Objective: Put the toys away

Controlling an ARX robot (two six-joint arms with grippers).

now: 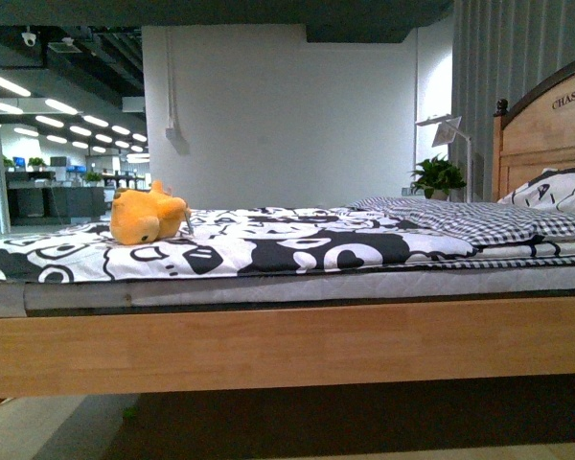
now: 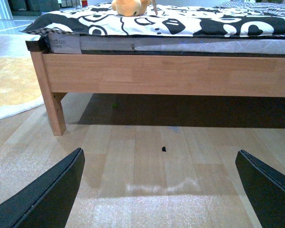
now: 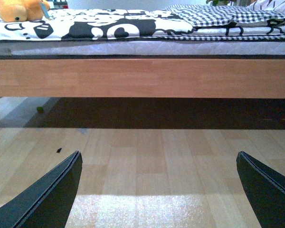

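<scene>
An orange-yellow plush toy (image 1: 148, 216) lies on the black-and-white bedding (image 1: 268, 244) near the bed's left end. The left wrist view catches the toy (image 2: 129, 6) at the picture's top edge, and the right wrist view shows the toy (image 3: 20, 9) in its corner. My left gripper (image 2: 160, 190) hangs open low over the wooden floor in front of the bed, nothing between its fingers. My right gripper (image 3: 159, 190) is open too, also low over the floor and well short of the bed. Neither arm appears in the front view.
The wooden bed rail (image 1: 287, 345) runs across in front of me, with a bed leg (image 2: 52, 107) at the left corner. A checked blanket (image 1: 479, 222) and pillow (image 1: 561, 192) lie toward the headboard (image 1: 546, 125). A yellow rug (image 2: 12, 83) lies left of the bed. A small dark speck (image 2: 164, 148) sits on the floor.
</scene>
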